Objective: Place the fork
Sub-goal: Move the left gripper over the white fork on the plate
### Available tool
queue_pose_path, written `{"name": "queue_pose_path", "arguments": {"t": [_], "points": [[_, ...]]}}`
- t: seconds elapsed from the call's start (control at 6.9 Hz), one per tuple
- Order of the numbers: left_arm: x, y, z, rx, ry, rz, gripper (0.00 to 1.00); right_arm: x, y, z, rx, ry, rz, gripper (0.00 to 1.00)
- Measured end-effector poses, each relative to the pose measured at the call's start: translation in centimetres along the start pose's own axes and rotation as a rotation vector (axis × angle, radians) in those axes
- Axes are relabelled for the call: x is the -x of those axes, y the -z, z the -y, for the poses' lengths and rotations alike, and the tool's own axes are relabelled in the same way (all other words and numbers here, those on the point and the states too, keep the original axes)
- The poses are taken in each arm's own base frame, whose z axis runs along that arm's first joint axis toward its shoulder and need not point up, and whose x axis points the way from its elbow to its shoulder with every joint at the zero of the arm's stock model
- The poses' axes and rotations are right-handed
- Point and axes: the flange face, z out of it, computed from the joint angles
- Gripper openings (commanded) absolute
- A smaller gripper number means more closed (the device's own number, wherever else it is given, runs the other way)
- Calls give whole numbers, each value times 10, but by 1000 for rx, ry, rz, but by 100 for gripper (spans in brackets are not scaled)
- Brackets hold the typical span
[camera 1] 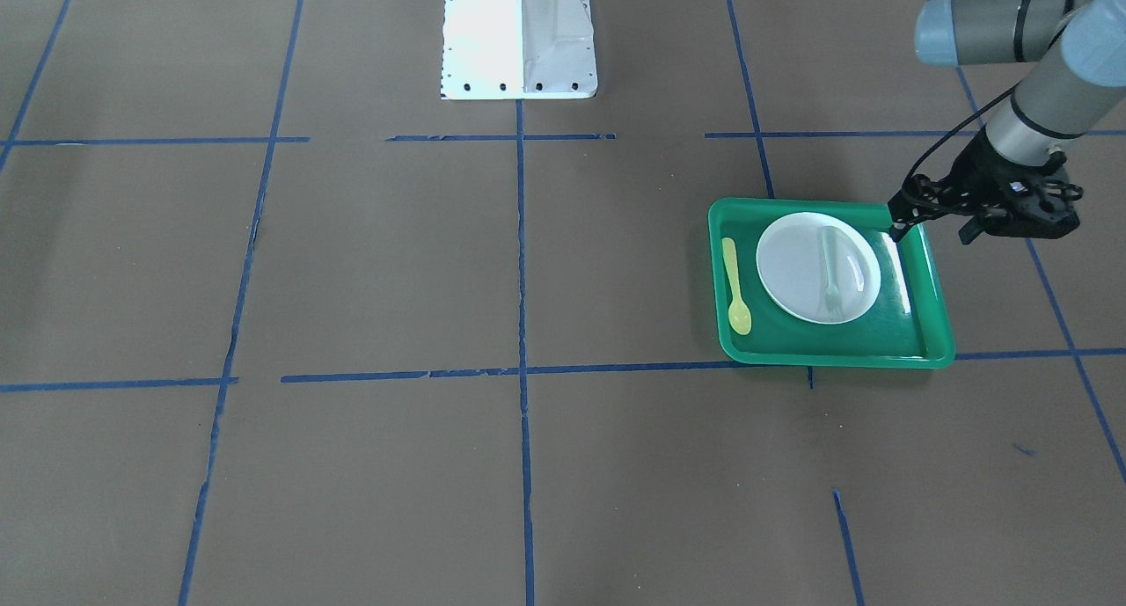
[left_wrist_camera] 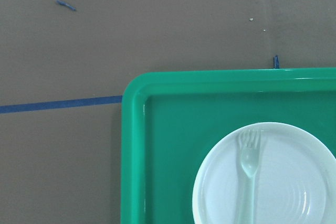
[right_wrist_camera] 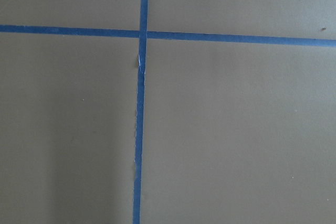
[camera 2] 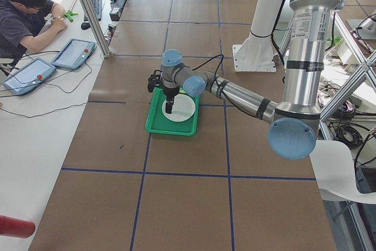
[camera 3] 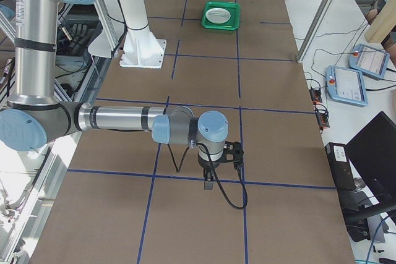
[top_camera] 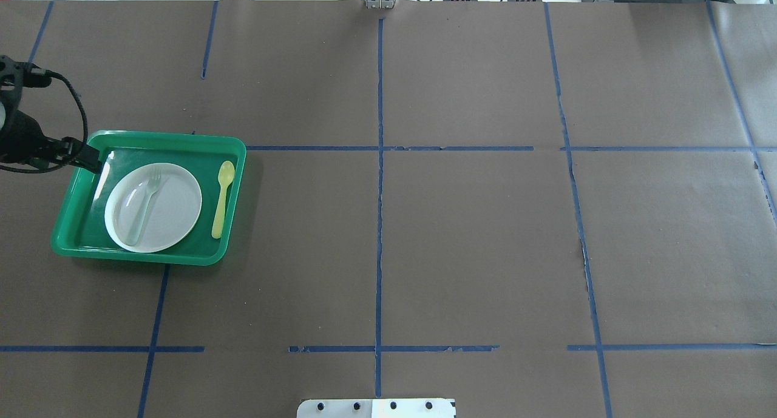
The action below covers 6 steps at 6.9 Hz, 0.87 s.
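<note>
One fork [camera 1: 830,267] lies on the plate [camera 1: 792,276], apart from the left gripper [camera 1: 932,231] with its spread, empty fingers [camera 1: 897,229] beside that plate; whether the right gripper [camera 3: 209,183] has its fingers apart or together cannot be told.

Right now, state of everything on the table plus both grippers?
fork: lying flat on the plate, no gripper on it
plate: right side up in the tray
spoon: flat on the tray floor beside the plate, not touching it
tray: flat on the table
left gripper: over the tray's edge, nothing seen in it; open
right gripper: far from the tray; open or shut unclear
</note>
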Motion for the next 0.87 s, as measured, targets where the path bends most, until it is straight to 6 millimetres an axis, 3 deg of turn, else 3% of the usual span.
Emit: {"name": "queue_pose_path", "arguments": {"t": [0.29, 0.43, 0.72, 0.87], "points": [[-23, -55, -8, 6, 14, -16, 97, 0, 0, 0, 0, 0, 0, 100], [-33, -75, -13, 10, 18, -15, 90, 0, 0, 0, 0, -1, 0, 100], [-43, -92, -12, 19, 17, -13, 76, 0, 0, 0, 0, 0, 0, 100], [-46, -97, -9, 21, 16, -12, 74, 0, 0, 0, 0, 0, 0, 100]]}}
